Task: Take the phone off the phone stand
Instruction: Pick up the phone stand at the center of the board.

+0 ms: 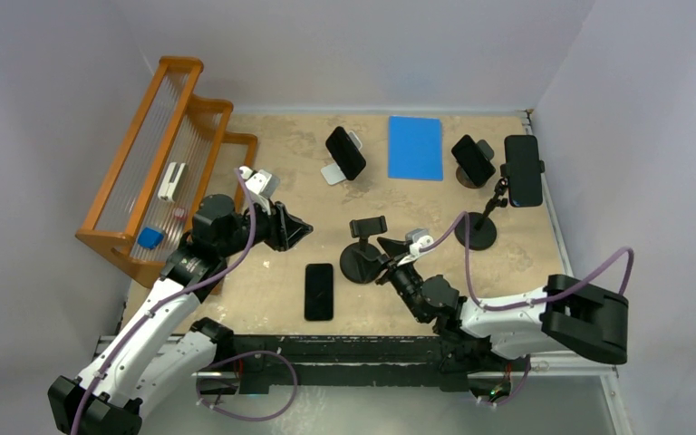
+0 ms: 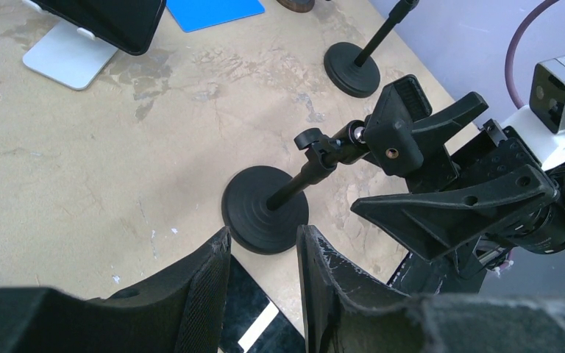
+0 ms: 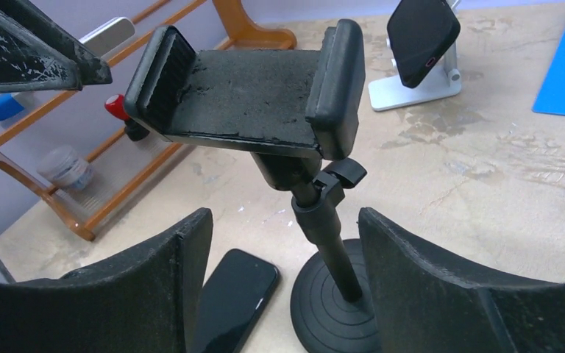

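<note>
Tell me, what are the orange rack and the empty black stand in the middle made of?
The orange rack looks like varnished wood, smooth with a warm sheen; its thin pale bars may be wire or clear rod. The empty stand looks like matt black plastic, judging by its moulded shape; the cradle's grainy pad could be rubber or foam.

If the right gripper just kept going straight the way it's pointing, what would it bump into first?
Most likely the empty phone stand: its upright pole rises just ahead, in the gap of the open right gripper. Exact depth is hard to judge.
</note>
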Tool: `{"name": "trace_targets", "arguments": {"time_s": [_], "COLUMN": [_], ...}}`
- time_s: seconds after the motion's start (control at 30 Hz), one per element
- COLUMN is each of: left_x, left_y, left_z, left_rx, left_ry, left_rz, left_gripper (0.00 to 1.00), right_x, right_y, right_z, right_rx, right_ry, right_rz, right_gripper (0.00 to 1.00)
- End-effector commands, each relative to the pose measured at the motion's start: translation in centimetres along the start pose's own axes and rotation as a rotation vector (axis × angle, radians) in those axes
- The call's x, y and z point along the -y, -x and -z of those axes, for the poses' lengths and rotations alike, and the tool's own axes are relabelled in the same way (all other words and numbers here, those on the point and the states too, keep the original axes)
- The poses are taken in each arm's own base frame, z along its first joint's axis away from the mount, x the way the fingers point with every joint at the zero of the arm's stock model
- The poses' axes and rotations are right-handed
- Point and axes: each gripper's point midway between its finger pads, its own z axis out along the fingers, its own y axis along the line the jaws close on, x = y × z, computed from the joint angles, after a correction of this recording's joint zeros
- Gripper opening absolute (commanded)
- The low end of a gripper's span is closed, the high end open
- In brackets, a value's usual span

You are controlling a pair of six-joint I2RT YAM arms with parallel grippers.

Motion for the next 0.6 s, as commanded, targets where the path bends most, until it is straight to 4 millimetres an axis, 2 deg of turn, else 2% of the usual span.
{"name": "trace_targets", "arguments": {"time_s": [0.0,0.57], "left_x": [0.2,0.1], "left_y": [0.9,0.8], "left_z": [0.1,0.0], "left_rx": [0.035,0.029], "left_ry": [-0.005,-0.003], "left_rz": [-0.036,-0.033], "left_gripper": [0.36,0.36], "right_x": [-0.5,0.6], "right_y": [2.9,2.0], "right_z": [-0.7,-2.5], "right_rx": [0.136,0.188], "right_ry": [0.003,-0.085], "right_rz": [-0.05,0.062], "right_gripper": [0.73,0.59]}}
